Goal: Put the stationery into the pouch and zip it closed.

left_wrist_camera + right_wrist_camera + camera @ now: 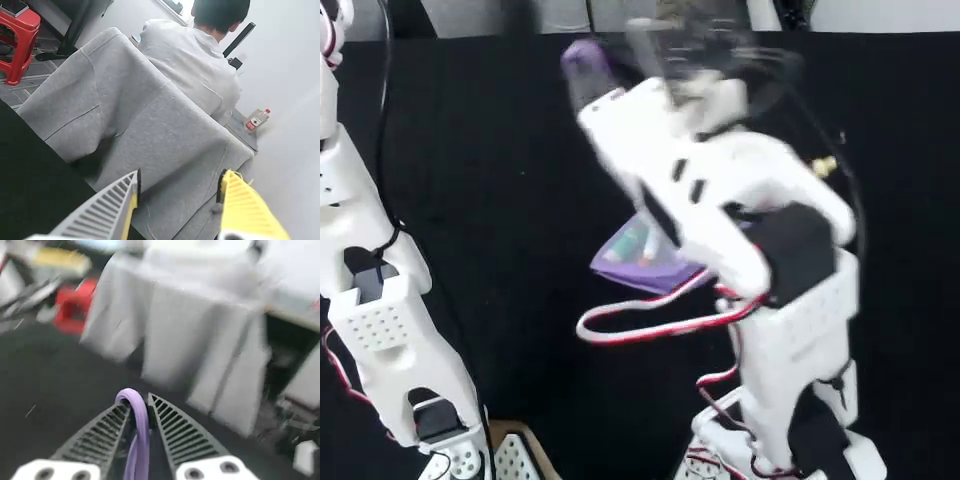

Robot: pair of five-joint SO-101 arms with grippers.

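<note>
The purple pouch (638,256) lies on the black table near the middle, partly hidden under the raised white right arm (720,190). That arm's gripper (598,88) is lifted over the far side of the table. It is shut on a slim purple loop. The right wrist view has the same purple item (136,426) pinched between the two black ribbed fingers (177,432) of my right gripper (140,404). My left gripper (177,184) is held high, facing the room, open with nothing between its grey and yellow fingers.
The left arm (375,300) stands along the table's left edge. A loop of red and white cable (650,325) hangs in front of the pouch. Beyond the table are a grey covered chair (130,115) and a red stool (17,35).
</note>
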